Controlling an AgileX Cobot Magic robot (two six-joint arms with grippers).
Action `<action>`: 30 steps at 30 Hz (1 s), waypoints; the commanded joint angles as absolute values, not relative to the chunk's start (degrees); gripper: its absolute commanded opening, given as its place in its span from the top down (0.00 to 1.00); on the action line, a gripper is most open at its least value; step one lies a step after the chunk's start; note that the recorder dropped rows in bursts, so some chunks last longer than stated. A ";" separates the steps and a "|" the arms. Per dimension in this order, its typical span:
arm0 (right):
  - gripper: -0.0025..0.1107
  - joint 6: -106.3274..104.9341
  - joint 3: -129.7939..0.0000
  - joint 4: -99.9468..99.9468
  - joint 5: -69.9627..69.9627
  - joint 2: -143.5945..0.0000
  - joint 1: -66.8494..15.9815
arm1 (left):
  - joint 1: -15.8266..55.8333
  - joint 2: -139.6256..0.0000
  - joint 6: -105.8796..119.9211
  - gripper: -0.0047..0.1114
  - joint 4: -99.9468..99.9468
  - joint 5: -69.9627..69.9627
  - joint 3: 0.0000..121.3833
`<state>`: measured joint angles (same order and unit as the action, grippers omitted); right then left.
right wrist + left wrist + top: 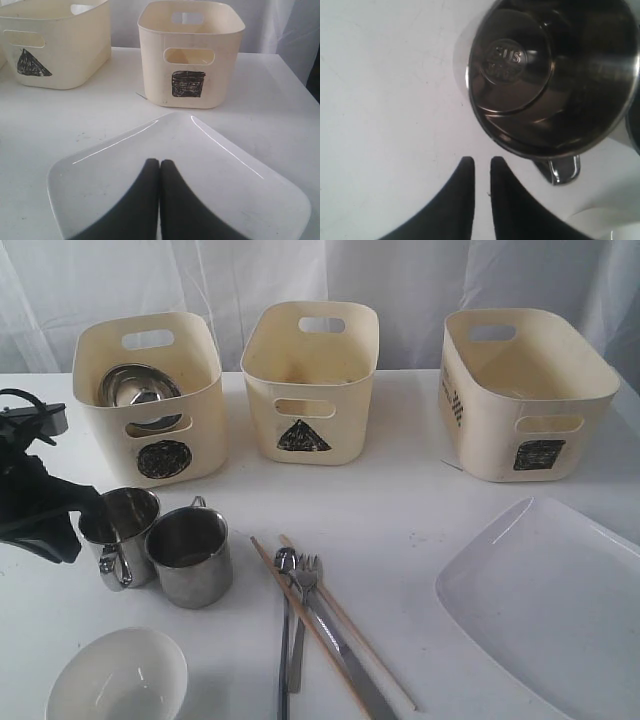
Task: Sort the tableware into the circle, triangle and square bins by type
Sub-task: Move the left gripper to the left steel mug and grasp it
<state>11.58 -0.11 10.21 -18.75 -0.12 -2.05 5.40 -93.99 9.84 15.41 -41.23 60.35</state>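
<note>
Two steel mugs [125,520] [190,558] stand side by side at front left. My left gripper [80,520] hangs at the left mug's outer side; in the left wrist view its tips [482,160] stand a little apart over bare table, just short of that mug [550,75]. A steel bowl [138,390] lies in the circle bin [165,455]. The triangle bin [305,410] and the square bin [530,420] look empty. My right gripper [160,161] is shut above the white plate [200,165].
A white bowl [118,677] sits at the front left edge. A spoon [285,565], fork [307,575], knife [345,660] and chopsticks [310,625] lie bunched at front centre. The plate [550,600] fills the front right. White curtains hang behind the bins.
</note>
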 commanded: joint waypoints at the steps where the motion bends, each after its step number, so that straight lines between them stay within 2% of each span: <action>1: 0.98 11.77 0.00 10.25 -17.91 0.00 -2.21 | 5.44 -93.65 12.71 0.64 16.90 -43.76 60.05; 5: 0.98 11.77 0.00 10.25 -17.91 0.00 -2.21 | 5.44 -93.55 13.51 0.40 17.80 -44.56 60.05; 7: 0.98 11.77 0.00 10.25 -17.91 0.00 -2.21 | 5.44 -93.55 13.51 0.35 17.96 -44.29 60.05; 12: 0.98 11.93 0.00 10.25 -17.91 0.00 -2.21 | 5.44 -93.55 14.04 0.36 21.56 -41.67 60.05; 21: 0.98 12.63 0.00 10.25 -17.91 0.00 -2.21 | 5.44 -93.78 13.78 0.37 23.81 -23.60 60.05; 30: 0.98 12.63 0.00 10.25 -17.91 0.00 -2.21 | 5.44 -98.04 13.54 0.37 23.98 -26.26 59.94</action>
